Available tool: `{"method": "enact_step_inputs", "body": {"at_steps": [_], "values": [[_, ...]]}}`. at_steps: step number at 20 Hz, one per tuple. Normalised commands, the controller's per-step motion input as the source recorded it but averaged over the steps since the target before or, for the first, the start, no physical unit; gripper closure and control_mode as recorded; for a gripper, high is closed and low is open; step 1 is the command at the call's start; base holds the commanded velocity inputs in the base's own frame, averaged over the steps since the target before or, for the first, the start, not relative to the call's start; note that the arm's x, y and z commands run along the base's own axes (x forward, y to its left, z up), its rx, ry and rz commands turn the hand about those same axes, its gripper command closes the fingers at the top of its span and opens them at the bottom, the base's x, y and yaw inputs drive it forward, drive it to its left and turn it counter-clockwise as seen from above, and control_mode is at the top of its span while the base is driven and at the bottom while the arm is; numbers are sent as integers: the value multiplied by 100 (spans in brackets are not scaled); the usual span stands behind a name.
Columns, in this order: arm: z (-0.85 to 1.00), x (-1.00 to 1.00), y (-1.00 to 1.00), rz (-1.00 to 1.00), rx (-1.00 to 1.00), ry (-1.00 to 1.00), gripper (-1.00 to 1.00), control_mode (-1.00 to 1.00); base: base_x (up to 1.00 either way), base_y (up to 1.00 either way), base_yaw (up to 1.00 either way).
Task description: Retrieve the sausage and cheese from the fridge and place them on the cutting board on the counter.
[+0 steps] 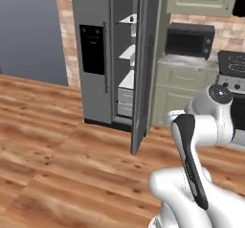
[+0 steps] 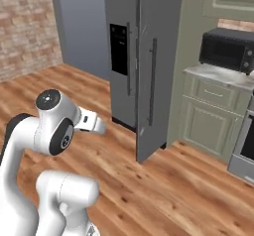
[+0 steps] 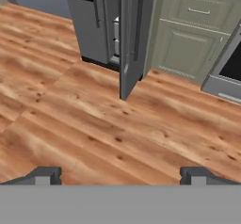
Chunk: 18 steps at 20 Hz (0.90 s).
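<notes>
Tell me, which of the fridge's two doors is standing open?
The right-hand door, swung out edge-on toward the room; the left door, with the black dispenser panel, stays flat and shut.

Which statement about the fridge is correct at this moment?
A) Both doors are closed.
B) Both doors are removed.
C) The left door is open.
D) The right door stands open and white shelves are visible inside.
D: the fridge has its right door swung out toward the room, with white shelves visible behind it.
</notes>
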Motion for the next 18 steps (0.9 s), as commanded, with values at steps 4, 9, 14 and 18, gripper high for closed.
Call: {"method": "enact_step_inputs", "body": {"at_steps": [4, 9, 14, 18], "values": [[0, 0, 0, 0, 0, 0, -100, 100, 78, 44, -14], [0, 0, 0, 0, 0, 0, -100, 100, 70, 53, -18], [0, 0, 0, 0, 0, 0, -100, 100, 69, 53, -21], [0, 0, 0, 0, 0, 0, -100, 100, 63, 59, -20]]}}
